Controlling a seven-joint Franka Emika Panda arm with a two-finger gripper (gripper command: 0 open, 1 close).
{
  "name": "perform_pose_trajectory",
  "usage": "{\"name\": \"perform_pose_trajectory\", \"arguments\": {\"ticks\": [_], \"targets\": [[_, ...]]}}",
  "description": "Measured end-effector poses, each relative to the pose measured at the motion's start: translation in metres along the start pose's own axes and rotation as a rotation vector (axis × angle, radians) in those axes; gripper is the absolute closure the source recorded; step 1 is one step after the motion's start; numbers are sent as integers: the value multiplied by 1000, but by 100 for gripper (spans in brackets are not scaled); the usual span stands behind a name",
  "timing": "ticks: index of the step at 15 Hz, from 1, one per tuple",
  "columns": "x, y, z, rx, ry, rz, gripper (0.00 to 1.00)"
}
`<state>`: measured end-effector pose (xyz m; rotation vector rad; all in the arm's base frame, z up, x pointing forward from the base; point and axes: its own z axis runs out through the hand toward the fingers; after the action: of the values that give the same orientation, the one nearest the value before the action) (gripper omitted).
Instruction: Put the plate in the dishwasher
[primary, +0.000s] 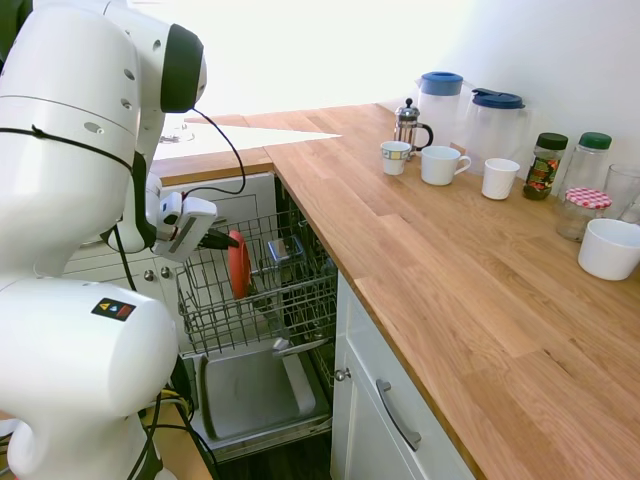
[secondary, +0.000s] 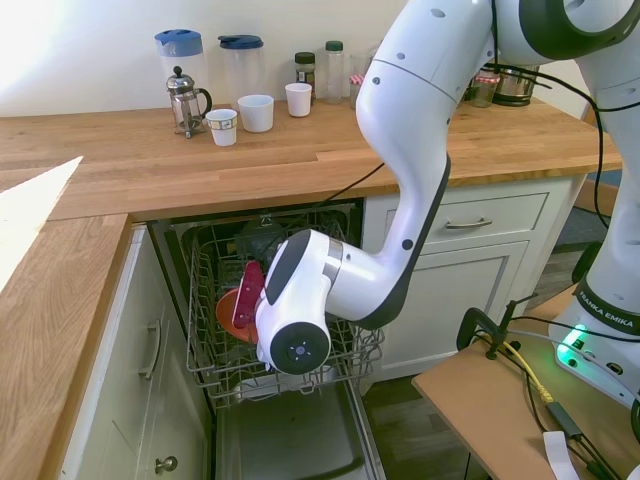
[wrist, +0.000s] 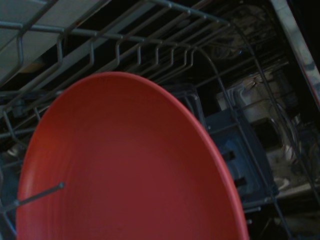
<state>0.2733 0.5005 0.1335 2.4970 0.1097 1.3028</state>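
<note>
The gripper (primary: 228, 240) pinches the coral plate (primary: 238, 264) upright inside the dishwasher (primary: 262, 283) rack; best lowered between tines before letting go.

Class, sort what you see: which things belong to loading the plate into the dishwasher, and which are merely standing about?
Belongs to the job:
plate
dishwasher
gripper

Standing about:
French press
two jugs
three cups
jars
white bowl

plate (primary: 237, 264): coral-red | rack (primary: 300, 300): grey wire | mugs (primary: 440, 165): white | worktop (primary: 450, 260): wood-grain
</note>
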Motion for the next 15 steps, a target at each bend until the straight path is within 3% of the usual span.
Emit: {"name": "perform_pose_trajectory", "arguments": {"ticks": [6, 11, 15], "targets": [[7, -8, -12, -74, -242, 32, 0], [85, -11, -64, -126, -617, 64, 0], [204, 30, -73, -94, -891, 208, 0]]}}
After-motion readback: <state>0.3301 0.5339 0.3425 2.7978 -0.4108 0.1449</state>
